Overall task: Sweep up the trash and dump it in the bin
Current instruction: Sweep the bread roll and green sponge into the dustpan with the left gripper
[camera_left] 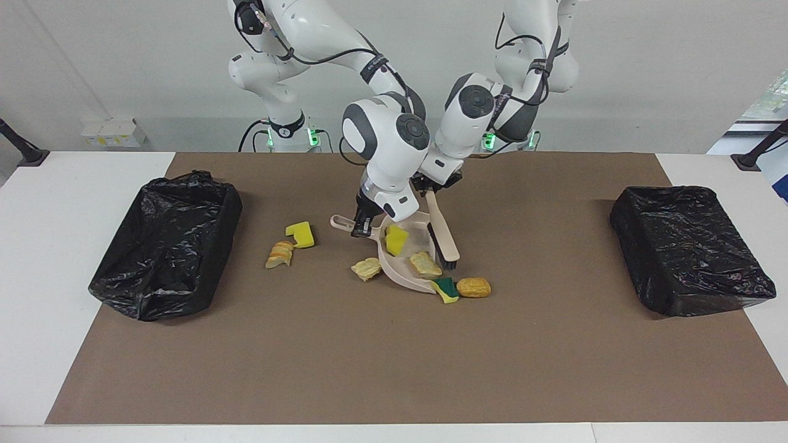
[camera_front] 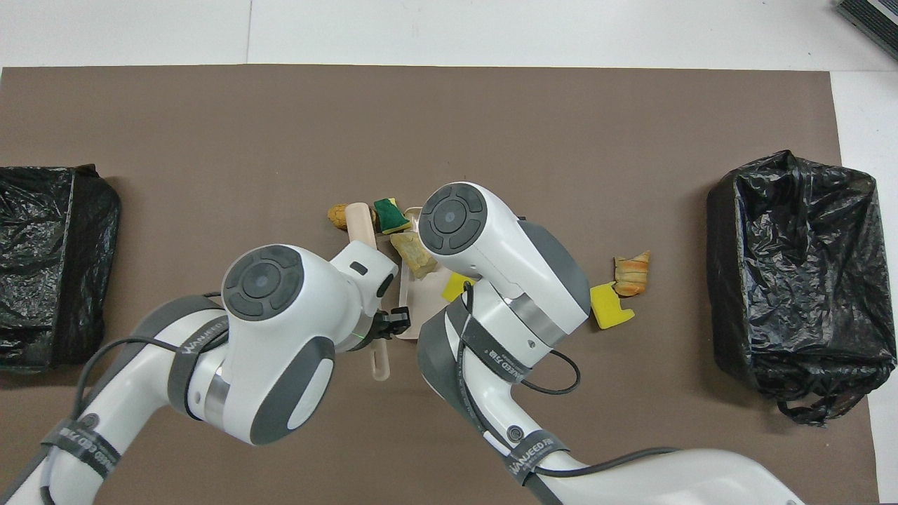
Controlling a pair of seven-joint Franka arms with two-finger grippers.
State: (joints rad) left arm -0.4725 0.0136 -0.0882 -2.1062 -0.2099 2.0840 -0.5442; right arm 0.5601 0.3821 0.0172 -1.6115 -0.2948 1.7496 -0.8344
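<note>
My right gripper (camera_left: 361, 225) is shut on the handle of the beige dustpan (camera_left: 403, 266), which rests tilted on the mat. A yellow sponge chunk (camera_left: 396, 240) and a beige lump (camera_left: 425, 263) lie in the pan. My left gripper (camera_left: 431, 187) is shut on the beige brush (camera_left: 444, 239); its bristles are at the pan's edge toward the left arm's end. A green-and-yellow sponge piece (camera_left: 446, 289) lies at the pan's lip, the orange-brown croquette (camera_left: 473, 287) beside it. Another beige lump (camera_left: 367, 269) lies beside the pan toward the right arm's end. In the overhead view the brush (camera_front: 361, 224) partly covers the croquette (camera_front: 337, 215).
A yellow sponge (camera_left: 300, 234) and a tan bread piece (camera_left: 280, 254) lie on the brown mat toward the right arm's end. Black-lined bins stand at the right arm's end (camera_left: 166, 246) and the left arm's end (camera_left: 689, 249) of the table.
</note>
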